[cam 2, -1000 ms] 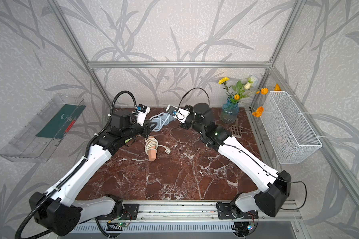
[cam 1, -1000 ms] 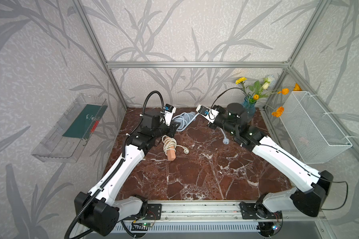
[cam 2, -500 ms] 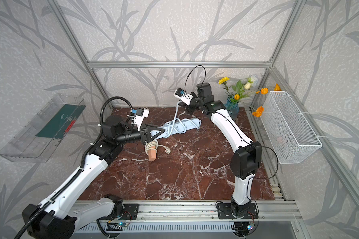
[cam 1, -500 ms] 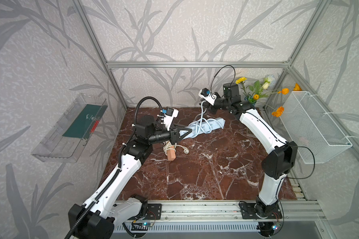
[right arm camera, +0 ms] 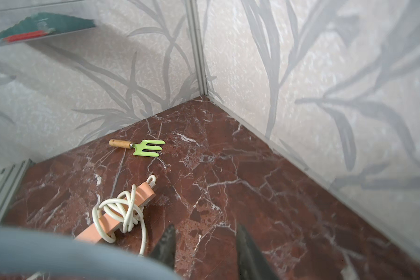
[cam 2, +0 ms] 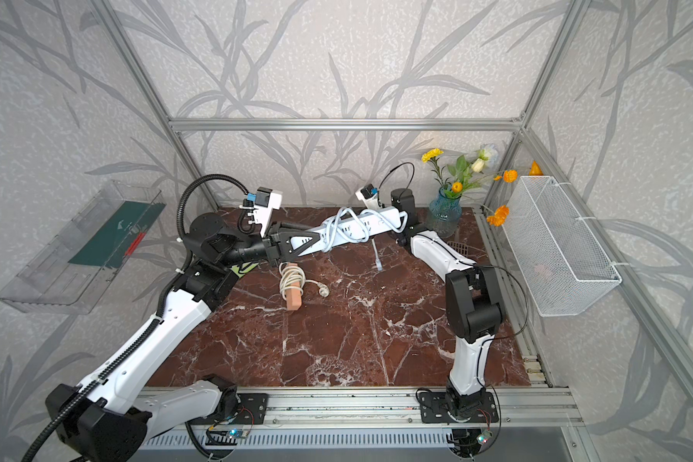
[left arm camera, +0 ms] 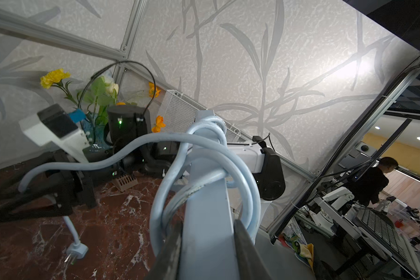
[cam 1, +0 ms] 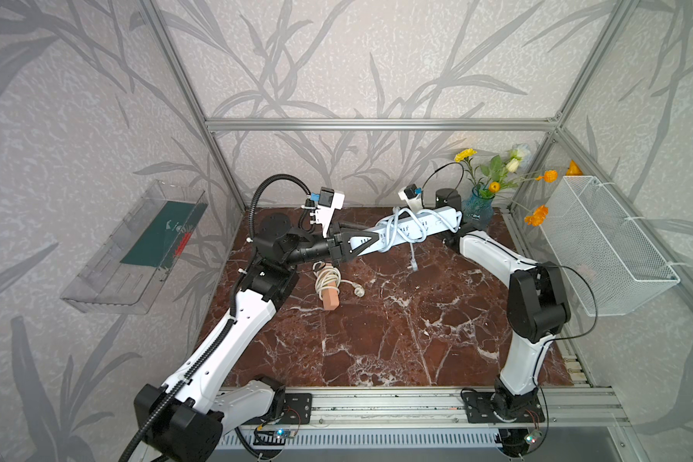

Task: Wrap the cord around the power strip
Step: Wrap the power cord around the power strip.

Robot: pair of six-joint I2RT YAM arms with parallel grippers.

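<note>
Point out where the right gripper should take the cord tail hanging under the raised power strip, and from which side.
Probably the cord tail just above its plug, coming in level from the robot's right with jaws across it. It dangles free and near vertical below the power strip that the left gripper clamps; the loops above are tangled.

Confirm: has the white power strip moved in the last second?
Yes. Clamped in the left tool, the white power strip has swung toward the blue vase; its far end now sits just beside it.
</note>
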